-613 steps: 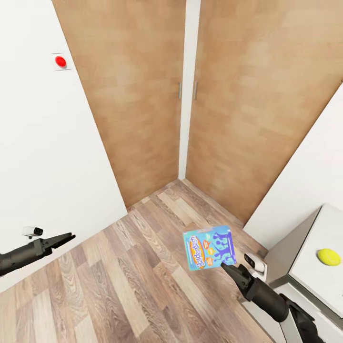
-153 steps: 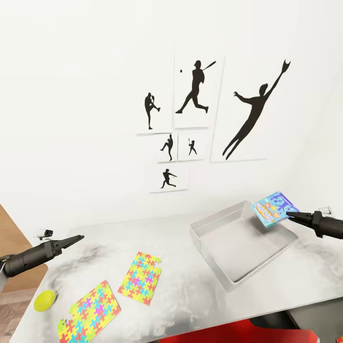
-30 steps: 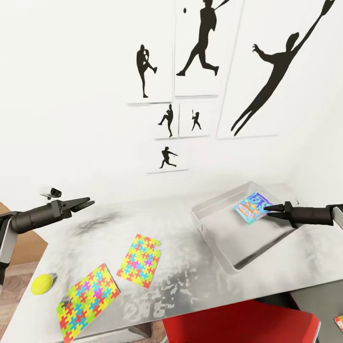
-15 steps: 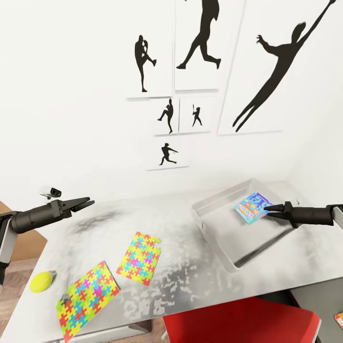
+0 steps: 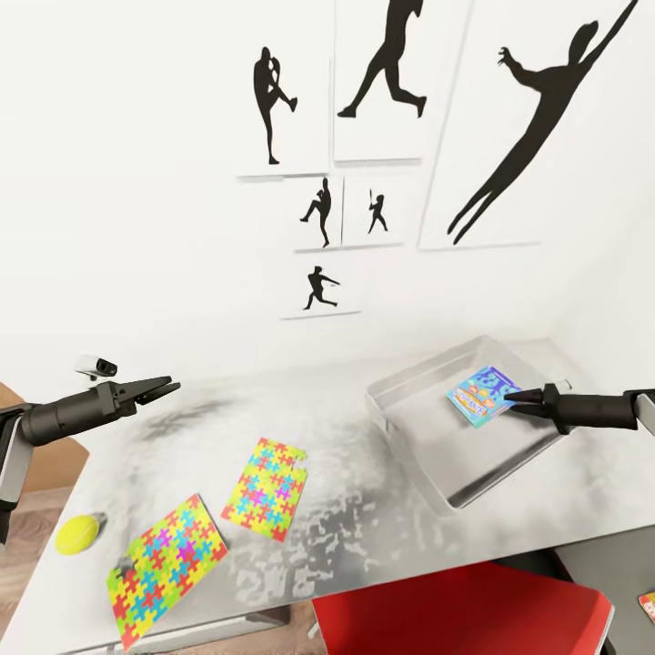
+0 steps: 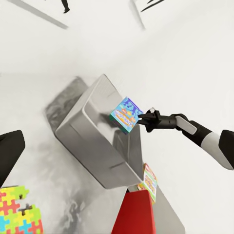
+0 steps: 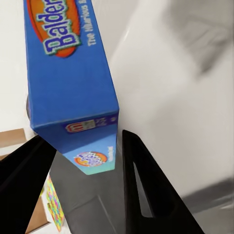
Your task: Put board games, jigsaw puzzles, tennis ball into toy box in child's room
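Head view, left to right. Left tool point(image 5: 164, 387) hovering over the far left part of the bench point(image 5: 364, 509), fingers a little parted, gripping nothing. Tennis ball point(image 5: 76, 534) lying at the bench's left edge, beside the nearer jigsaw puzzle point(image 5: 166, 569). Second jigsaw puzzle point(image 5: 267, 488) lying flat just to the right, apart from the first. Black sports silhouette pictures point(image 5: 400, 136) hanging on the white wall behind. Toy box point(image 5: 405, 400) sitting on the right part of the bench, angled to its edge. Blue Balderdash board game point(image 5: 480, 395) being held tilted over the toy box interior; contact with the tray floor not discernible. Right tool point(image 5: 512, 397) reaching in from the right, closing on the board game's near edge. Red chair point(image 5: 455, 611) showing below the bench's front edge.

Left wrist view: toy box point(image 6: 92, 141), board game point(image 6: 126, 114), right tool point(image 6: 141, 116) pinching the box.

Right wrist view: board game point(image 7: 68, 78) sitting between the dark fingers point(image 7: 141, 195).
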`<state>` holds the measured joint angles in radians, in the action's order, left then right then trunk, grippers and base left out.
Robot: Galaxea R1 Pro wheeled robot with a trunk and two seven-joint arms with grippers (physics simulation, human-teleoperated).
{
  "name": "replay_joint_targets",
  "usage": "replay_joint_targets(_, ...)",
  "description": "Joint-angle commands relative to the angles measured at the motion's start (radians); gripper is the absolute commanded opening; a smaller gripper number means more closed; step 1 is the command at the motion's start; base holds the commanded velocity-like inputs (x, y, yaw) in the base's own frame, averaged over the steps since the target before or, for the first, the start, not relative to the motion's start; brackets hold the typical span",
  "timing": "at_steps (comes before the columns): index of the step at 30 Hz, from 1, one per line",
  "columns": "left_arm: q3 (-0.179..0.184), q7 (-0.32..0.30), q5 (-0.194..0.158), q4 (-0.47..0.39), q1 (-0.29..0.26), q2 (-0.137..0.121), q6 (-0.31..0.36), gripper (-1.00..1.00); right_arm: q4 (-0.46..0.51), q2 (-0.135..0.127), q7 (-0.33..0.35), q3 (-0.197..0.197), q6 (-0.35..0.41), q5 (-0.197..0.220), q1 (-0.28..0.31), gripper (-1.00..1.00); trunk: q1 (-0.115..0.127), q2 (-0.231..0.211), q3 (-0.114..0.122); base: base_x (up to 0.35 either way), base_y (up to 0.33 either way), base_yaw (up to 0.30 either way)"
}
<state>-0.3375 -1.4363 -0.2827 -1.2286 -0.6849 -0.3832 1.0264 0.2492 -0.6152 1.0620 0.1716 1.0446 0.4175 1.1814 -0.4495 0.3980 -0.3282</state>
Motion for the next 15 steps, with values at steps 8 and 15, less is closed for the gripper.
replay_joint_targets(8, 0.0, -0.003, -0.001, 0.0, -0.001, -0.001, 0.011, 1.0, 0.001, -0.001, 0.004, 0.008, 0.003, 0.007, 0.003, -1.0, -0.001, 0.002, -0.014, 0.0, 0.0, 0.0)
replay_joint_targets(15, 0.0, -0.003, -0.001, 0.0, -0.001, -0.002, 0.011, 1.0, 0.001, -0.001, 0.004, 0.008, 0.003, 0.007, 0.021, -1.0, -0.001, 0.002, -0.015, 0.0, 0.0, 0.0)
